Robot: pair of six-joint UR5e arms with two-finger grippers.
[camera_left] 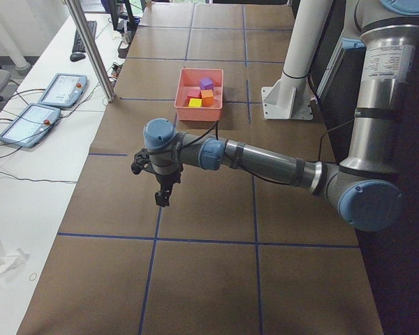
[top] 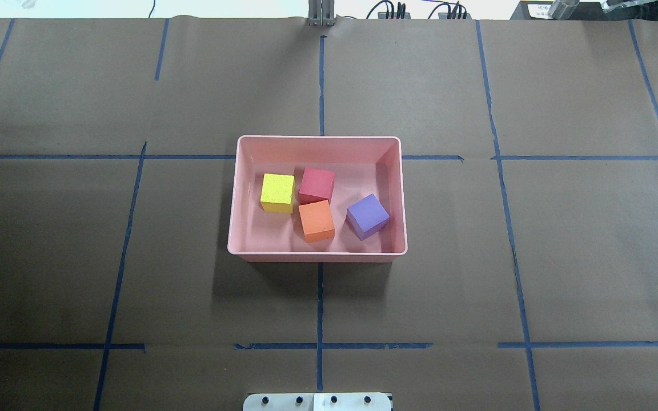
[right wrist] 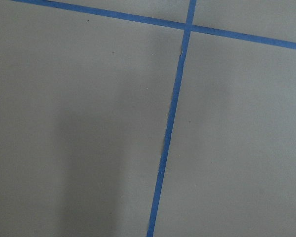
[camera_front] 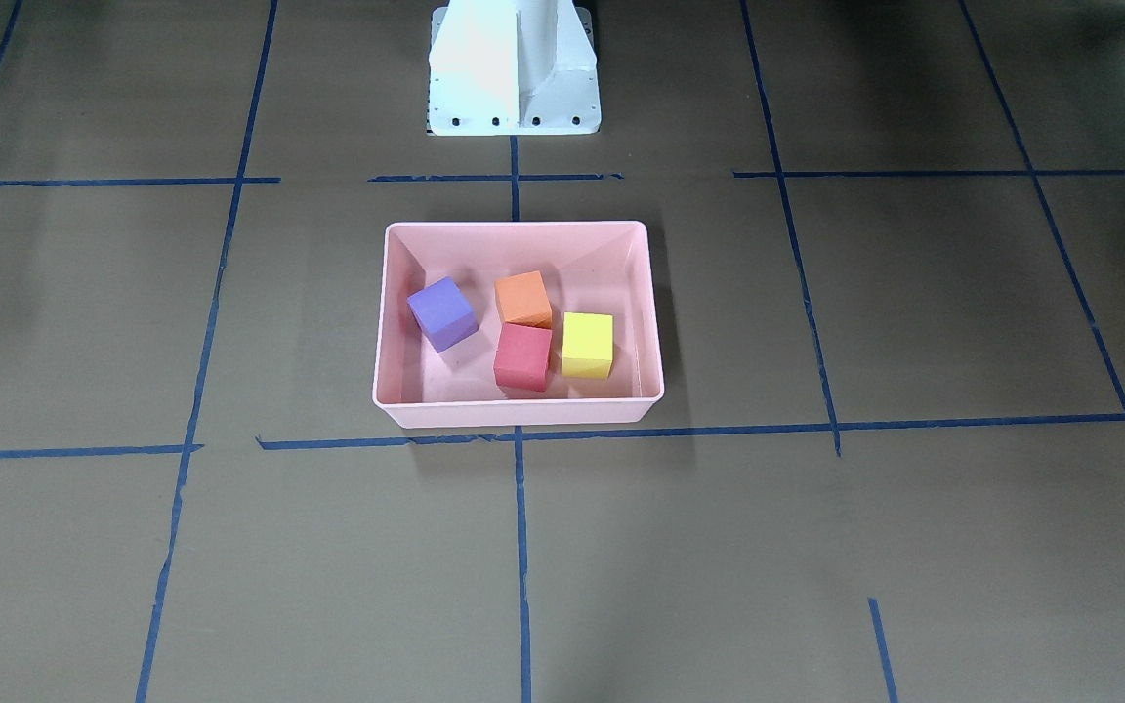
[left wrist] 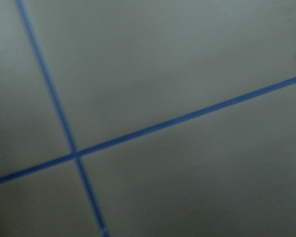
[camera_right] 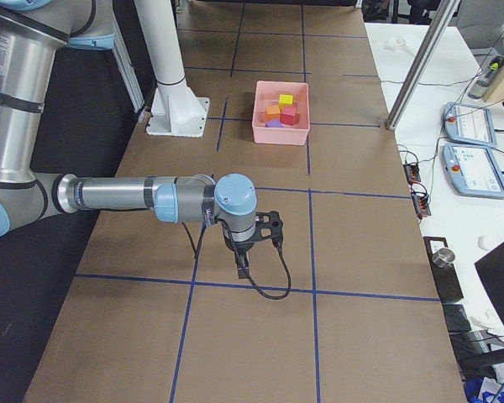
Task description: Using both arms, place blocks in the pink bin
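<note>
The pink bin (camera_front: 519,414) sits mid-table on brown paper. All four blocks lie inside it: purple (camera_front: 442,312), orange (camera_front: 523,298), red (camera_front: 523,356) and yellow. The overhead view shows the same bin (top: 317,256). My left gripper (camera_left: 164,199) shows only in the exterior left view, hanging above bare table far from the bin (camera_left: 199,108). My right gripper (camera_right: 243,269) shows only in the exterior right view, likewise far from the bin (camera_right: 279,134). I cannot tell whether either is open or shut. Both wrist views show only paper and tape.
Blue tape lines (top: 320,302) grid the brown paper. The white pedestal base (camera_front: 514,68) stands behind the bin. Teach pendants (camera_left: 63,91) and a metal post (camera_left: 91,49) are beside the table on the operators' side.
</note>
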